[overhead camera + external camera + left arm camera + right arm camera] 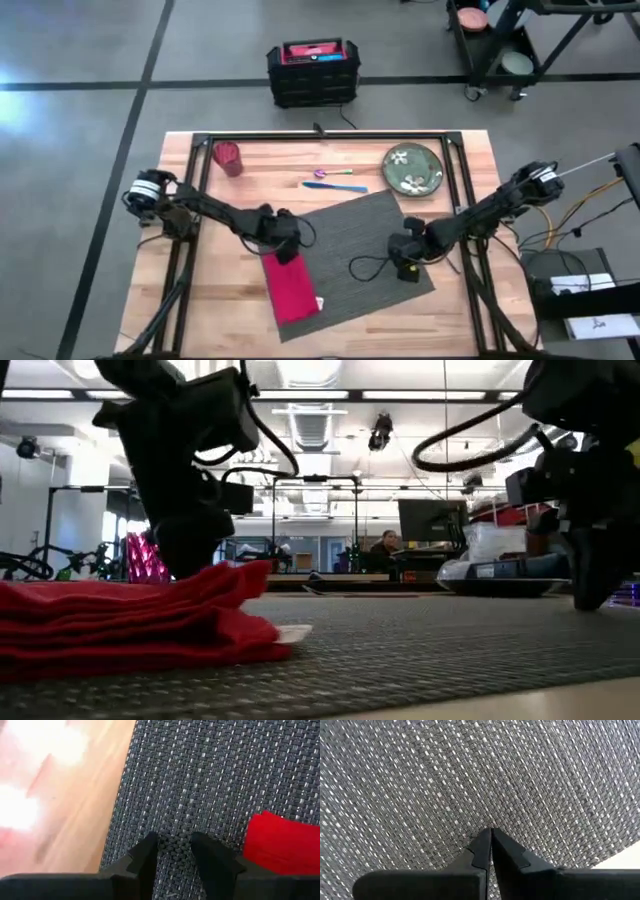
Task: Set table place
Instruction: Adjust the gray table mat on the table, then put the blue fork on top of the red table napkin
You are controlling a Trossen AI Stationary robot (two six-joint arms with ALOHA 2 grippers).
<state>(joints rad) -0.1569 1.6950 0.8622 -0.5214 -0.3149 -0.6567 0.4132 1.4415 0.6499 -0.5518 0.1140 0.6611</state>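
The mat (350, 255) lies crooked on the table (330, 160) — its long way slants between both arms. The left tool (285, 240) sits part open, empty, at one end; the right tool (405, 262), closed, presses the other.

Overhead camera sees the whole table; low camera skims level across the placemat (450, 650); wrist cameras hover close above it.

Left gripper (175, 851) slightly parted, right gripper (491, 845) closed, both angled low.
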